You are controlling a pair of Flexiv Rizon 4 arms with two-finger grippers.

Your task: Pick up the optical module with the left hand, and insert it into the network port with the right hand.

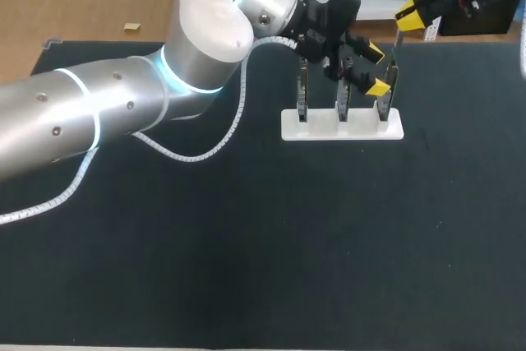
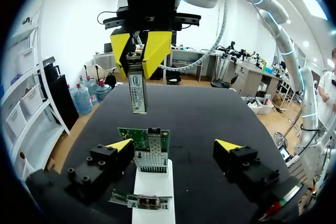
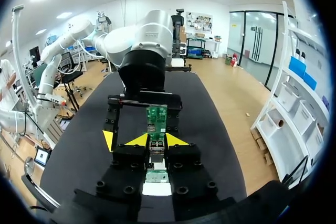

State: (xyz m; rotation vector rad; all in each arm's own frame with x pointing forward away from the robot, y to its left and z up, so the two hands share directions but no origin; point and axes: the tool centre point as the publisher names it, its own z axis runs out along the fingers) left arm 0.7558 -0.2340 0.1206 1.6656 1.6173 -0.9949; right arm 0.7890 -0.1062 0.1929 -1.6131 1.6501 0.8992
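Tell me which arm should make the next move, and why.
Right. The right gripper is shut on the optical module, close to the network card on the white stand. The left gripper is open, straddling that card and holding nothing.

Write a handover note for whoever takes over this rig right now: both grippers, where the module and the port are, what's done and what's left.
Left gripper: open, fingers on either side of the upright network card on the white stand, not gripping it.
Right gripper: shut on the optical module, held in the air clear of the card.
Done: the module is in the right gripper, not the left.
Left to do: guide the module to the network port on that card and push it in; it is not yet inserted.
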